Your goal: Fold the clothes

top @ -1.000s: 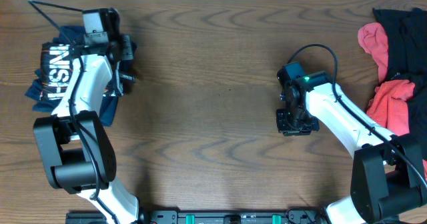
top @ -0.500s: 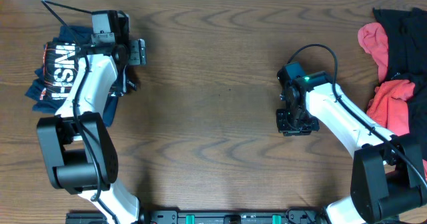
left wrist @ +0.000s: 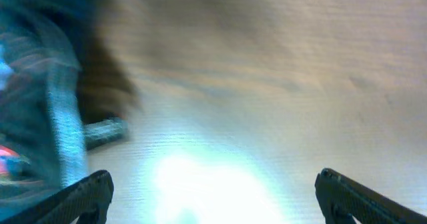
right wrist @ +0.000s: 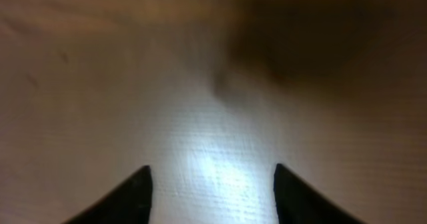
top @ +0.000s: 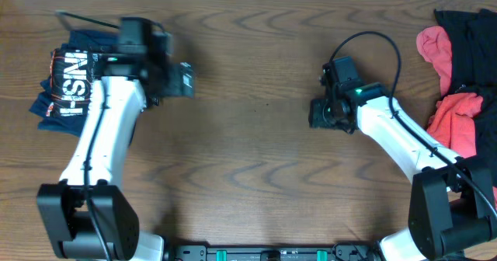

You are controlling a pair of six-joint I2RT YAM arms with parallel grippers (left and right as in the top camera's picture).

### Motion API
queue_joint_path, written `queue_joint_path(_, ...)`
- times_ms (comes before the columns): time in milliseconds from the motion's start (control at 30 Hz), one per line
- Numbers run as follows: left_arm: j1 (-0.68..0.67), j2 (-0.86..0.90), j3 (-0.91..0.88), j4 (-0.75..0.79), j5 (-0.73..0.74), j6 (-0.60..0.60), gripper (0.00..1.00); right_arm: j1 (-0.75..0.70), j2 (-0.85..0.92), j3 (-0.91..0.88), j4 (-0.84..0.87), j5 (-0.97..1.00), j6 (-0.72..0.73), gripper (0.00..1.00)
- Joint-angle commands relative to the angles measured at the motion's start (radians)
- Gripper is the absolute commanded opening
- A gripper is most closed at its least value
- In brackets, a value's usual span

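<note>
A folded navy garment with white lettering (top: 68, 86) lies at the table's far left; its blurred edge shows at the left of the left wrist view (left wrist: 40, 91). My left gripper (top: 183, 80) hangs to the right of it, clear of the cloth. Its jaws are open (left wrist: 213, 197) over bare wood, with nothing between them. A heap of unfolded red and black clothes (top: 460, 67) sits at the far right. My right gripper (top: 319, 113) is over mid-table, well left of that heap. It is also open (right wrist: 212, 191) and empty.
Brown wooden table (top: 248, 175). The right arm's black cable (top: 365, 57) loops above its wrist. Both arm bases stand at the front edge.
My left gripper has opened, letting go of the navy garment, and swung right, away from it. My right gripper has opened and shifted up and a little left.
</note>
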State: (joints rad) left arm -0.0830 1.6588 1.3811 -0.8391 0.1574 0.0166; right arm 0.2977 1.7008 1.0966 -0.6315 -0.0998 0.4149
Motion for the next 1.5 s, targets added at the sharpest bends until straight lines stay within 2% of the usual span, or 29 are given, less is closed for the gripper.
queue_joint_path(0,-0.08,0.006,0.002,-0.055,0.034,-0.011,0.98,-0.053,-0.011,0.001,0.036,-0.009,0.048,0.75)
queue_joint_path(67,-0.117,0.005,0.002,-0.112,0.034,-0.011,0.98,-0.095,-0.012,0.003,0.03,-0.011,0.041,0.81)
queue_joint_path(200,-0.129,-0.003,0.005,-0.265,0.034,-0.016,0.98,-0.185,-0.047,0.015,-0.057,-0.069,-0.097,0.97)
queue_joint_path(300,-0.125,-0.042,0.003,-0.33,0.033,-0.022,0.98,-0.253,-0.122,0.016,-0.134,-0.019,-0.105,0.99)
queue_joint_path(433,-0.126,-0.166,-0.018,-0.312,-0.019,-0.033,0.98,-0.312,-0.263,0.016,-0.192,0.019,-0.108,0.99)
queue_joint_path(600,-0.126,-0.413,-0.101,-0.212,-0.065,-0.045,0.98,-0.307,-0.457,-0.019,-0.236,0.055,-0.109,0.99)
queue_joint_path(700,-0.126,-0.597,-0.188,-0.145,-0.066,-0.045,0.98,-0.279,-0.589,-0.085,-0.236,0.077,-0.108,0.99)
queue_joint_path(867,-0.126,-0.898,-0.357,-0.082,-0.092,-0.045,0.98,-0.156,-0.889,-0.266,-0.182,0.277,-0.049,0.99)
queue_joint_path(967,-0.126,-1.038,-0.439,-0.006,-0.089,-0.045,0.98,-0.116,-1.04,-0.345,-0.144,0.307,-0.049,0.99)
queue_joint_path(1033,-0.126,-1.09,-0.465,0.052,-0.083,-0.045,0.98,-0.114,-1.106,-0.373,-0.143,0.305,-0.049,0.99)
queue_joint_path(1167,-0.126,-1.142,-0.467,0.044,-0.084,-0.045,0.98,-0.114,-1.18,-0.385,-0.163,0.306,-0.049,0.99)
queue_joint_path(1467,-0.126,-1.145,-0.468,0.005,-0.083,-0.045,0.98,-0.114,-1.186,-0.385,-0.243,0.306,-0.049,0.99)
